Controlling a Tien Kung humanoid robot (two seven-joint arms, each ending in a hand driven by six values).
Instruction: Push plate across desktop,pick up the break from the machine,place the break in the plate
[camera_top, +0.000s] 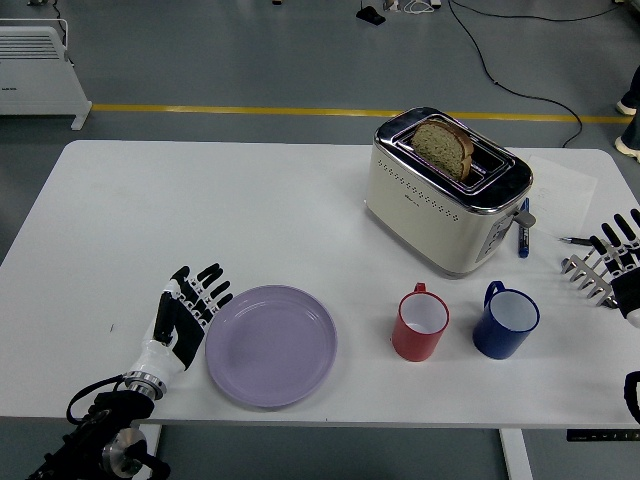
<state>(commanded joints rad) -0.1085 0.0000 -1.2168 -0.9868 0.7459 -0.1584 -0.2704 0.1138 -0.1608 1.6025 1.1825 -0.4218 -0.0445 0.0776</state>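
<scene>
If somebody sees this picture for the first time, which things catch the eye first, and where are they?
The cream toaster stands right of centre at the back of the white table, with a slice of bread sticking up from its slot. Near the front edge lies a purple plate, with the left hand open against its left rim. A red mug and a blue mug stand in front of the toaster.

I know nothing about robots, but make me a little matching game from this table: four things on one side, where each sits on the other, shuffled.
Things:
1. purple plate
2. bread slice
3. red mug
4. blue mug

Places:
A. standing up out of the toaster slot
B. nearest the table's right edge
C. right beside the left hand
D. between the plate and the other mug

Pairs: 1-C, 2-A, 3-D, 4-B
</scene>
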